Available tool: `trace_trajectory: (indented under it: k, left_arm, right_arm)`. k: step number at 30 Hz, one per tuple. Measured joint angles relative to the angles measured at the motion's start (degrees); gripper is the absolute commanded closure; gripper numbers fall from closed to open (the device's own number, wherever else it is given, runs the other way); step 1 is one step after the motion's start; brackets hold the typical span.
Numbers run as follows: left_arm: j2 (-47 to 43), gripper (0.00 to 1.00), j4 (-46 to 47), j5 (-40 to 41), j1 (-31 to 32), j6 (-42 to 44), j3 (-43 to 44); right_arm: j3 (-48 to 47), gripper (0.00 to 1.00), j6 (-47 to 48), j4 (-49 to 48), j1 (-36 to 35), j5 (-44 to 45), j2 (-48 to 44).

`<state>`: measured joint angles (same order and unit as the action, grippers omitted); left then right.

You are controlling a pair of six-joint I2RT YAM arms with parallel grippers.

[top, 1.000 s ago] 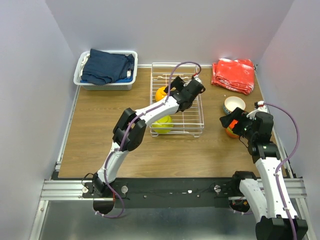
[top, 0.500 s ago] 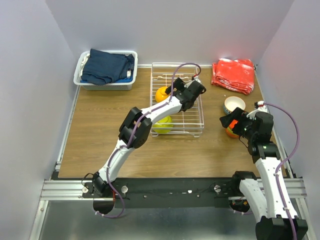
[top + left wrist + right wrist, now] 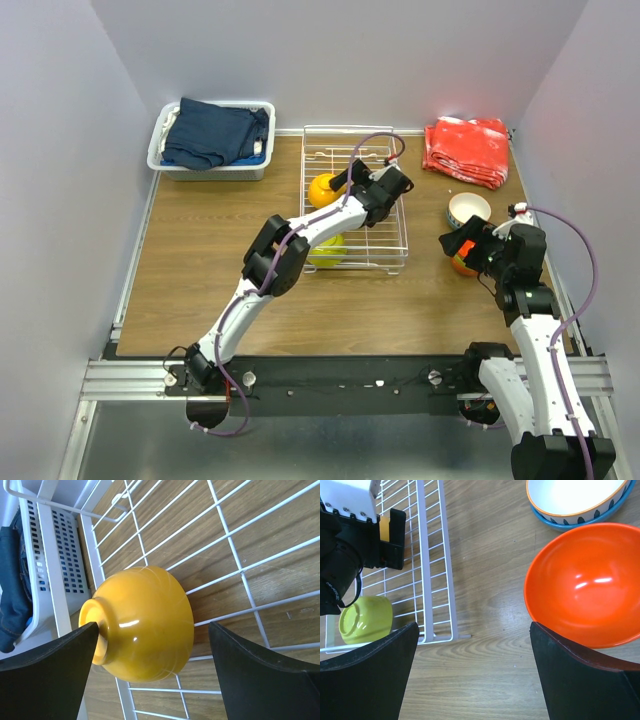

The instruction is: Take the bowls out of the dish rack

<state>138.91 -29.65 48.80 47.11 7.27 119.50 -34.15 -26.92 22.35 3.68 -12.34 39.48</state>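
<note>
The white wire dish rack stands at the table's back middle. In it lie an orange bowl and a yellow-green bowl, both bottom up. My left gripper is open around the orange bowl; one finger touches its foot. My right gripper is open and empty over bare wood, its right finger beside a red-orange bowl. A white striped bowl sits nested in a blue bowl behind it. The yellow-green bowl and the rack show at left.
A white plastic bin holding dark-blue cloth stands at the back left, close to the rack; the bin also shows in the left wrist view. A red cloth lies at the back right.
My left gripper has moved a little lower over the rack, toward the orange bowl. The right arm and the bowls on the right have not moved.
</note>
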Motion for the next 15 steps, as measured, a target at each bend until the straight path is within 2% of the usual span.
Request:
trace_trajectory:
  k: [8, 15]
  left_arm:
    - [0.1, 0.02, -0.6, 2.0, 0.0, 0.1, -0.5]
    - [0.1, 0.03, -2.8, 4.5, -0.1, 3.8, -0.7]
  right_arm:
    - [0.3, 0.00, 0.0, 0.0, 0.0, -0.2, 0.0]
    - [0.5, 0.00, 0.0, 0.0, 0.0, -0.4, 0.0]
